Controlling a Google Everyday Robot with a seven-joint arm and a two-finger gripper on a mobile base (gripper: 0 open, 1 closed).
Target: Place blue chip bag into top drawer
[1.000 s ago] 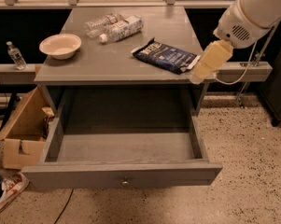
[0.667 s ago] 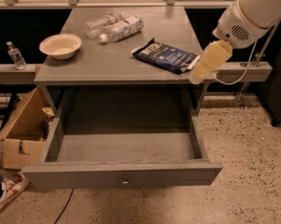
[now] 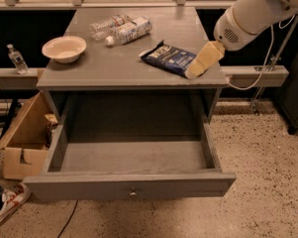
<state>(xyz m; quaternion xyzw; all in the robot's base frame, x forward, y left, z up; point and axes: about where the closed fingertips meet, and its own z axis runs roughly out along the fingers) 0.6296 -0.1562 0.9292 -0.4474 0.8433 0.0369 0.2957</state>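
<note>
The blue chip bag point(image 3: 166, 57) lies flat on the right half of the grey table top point(image 3: 114, 66), dark navy with white lettering. My gripper point(image 3: 193, 72), with beige fingers on a white arm coming in from the upper right, sits at the bag's right end, near the table's right front corner. Whether it touches the bag I cannot tell. The top drawer point(image 3: 89, 187) is pulled fully open below the table top. Its inside holds nothing and a small round knob point(image 3: 132, 193) shows on the front panel.
A cream bowl point(image 3: 64, 48) sits at the table's left. Two clear water bottles point(image 3: 121, 29) lie at the back. An open cardboard box point(image 3: 24, 138) and a shoe point(image 3: 5, 207) are on the floor at left. A small bottle point(image 3: 17, 58) stands on the left ledge.
My gripper has moved left and slightly away from the table's edge, from just off the right front corner to the bag's right end. The bag and drawer have not moved.
</note>
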